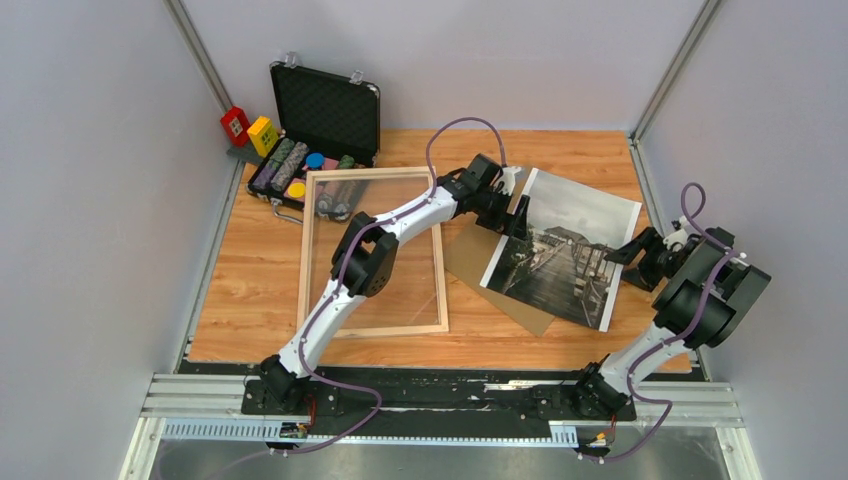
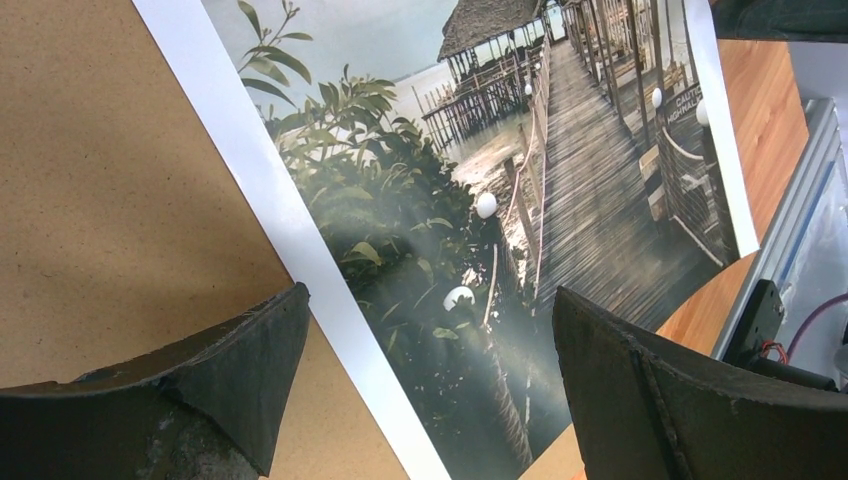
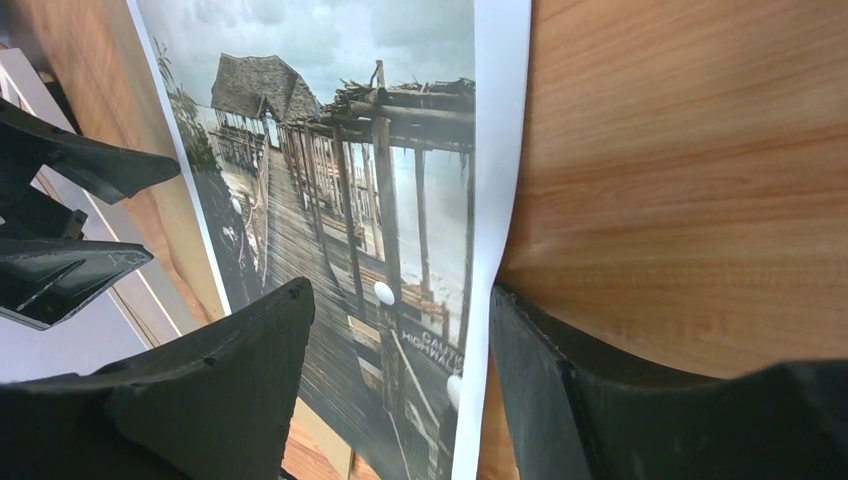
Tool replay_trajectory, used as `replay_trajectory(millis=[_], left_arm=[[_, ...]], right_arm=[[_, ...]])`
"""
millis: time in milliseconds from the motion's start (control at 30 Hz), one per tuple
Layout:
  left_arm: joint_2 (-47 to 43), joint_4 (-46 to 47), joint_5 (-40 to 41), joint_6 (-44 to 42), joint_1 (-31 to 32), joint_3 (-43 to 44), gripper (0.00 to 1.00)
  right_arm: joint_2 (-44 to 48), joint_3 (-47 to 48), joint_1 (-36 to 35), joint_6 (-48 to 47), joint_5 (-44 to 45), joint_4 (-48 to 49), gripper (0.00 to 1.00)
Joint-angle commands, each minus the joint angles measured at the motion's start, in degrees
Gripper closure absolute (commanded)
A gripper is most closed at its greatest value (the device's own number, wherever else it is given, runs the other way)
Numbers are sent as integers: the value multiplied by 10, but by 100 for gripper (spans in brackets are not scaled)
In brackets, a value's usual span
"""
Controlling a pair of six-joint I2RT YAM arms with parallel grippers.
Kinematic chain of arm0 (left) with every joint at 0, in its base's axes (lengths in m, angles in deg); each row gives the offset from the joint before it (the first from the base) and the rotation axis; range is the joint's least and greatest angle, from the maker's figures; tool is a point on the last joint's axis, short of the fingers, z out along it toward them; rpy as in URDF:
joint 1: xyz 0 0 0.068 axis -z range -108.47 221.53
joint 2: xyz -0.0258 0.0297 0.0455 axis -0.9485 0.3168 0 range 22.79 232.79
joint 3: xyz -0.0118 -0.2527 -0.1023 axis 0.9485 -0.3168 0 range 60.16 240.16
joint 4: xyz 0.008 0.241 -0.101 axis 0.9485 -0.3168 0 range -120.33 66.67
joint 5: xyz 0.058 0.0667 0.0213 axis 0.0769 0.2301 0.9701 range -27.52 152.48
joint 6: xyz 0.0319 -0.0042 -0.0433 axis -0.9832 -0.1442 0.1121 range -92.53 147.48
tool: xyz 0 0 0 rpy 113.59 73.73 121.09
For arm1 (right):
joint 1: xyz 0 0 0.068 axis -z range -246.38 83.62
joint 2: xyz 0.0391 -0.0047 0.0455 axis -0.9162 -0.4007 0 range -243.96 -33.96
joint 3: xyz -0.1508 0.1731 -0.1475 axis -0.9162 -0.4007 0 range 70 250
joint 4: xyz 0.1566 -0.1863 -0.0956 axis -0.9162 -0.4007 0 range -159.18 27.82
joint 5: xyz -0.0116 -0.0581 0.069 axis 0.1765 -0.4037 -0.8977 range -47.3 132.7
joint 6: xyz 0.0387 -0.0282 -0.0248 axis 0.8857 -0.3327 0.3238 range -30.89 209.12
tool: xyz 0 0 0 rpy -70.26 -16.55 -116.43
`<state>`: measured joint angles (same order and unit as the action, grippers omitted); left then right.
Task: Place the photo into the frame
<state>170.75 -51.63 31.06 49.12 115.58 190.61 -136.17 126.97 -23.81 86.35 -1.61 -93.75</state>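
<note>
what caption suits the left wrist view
Open left claw straddles the white border of the photo lying on the brown backing board.

The large rectangular greyish print of a wooden pier running to thatched huts under cloud, thin white border on its left and right sides only, lies face up and skewed. Its left border sits between the spread fingers of the left gripper (image 2: 430, 300), over a brown board (image 2: 110, 200). Its right border sits between the parted fingers of the right gripper (image 3: 400, 295). The large thin rectangular frame of pale wood with a clear pane (image 1: 375, 331) lies flat to the left of the left gripper, near it but apart from the print, and well apart from the right gripper.
</note>
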Motion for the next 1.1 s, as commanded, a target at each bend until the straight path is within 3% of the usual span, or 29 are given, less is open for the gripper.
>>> replay_trajectory(millis=[0, 533, 1067], left_arm=[[-2, -39, -6, 10, 11, -29, 1], [-39, -23, 66, 18, 2, -75, 1], [-35, 8, 14, 41, 3, -102, 1]], right_arm=[[-18, 5, -10, 3, -1, 27, 33], [41, 5, -8, 49, 170, 8, 32], [-18, 15, -11, 55, 32, 3, 32]])
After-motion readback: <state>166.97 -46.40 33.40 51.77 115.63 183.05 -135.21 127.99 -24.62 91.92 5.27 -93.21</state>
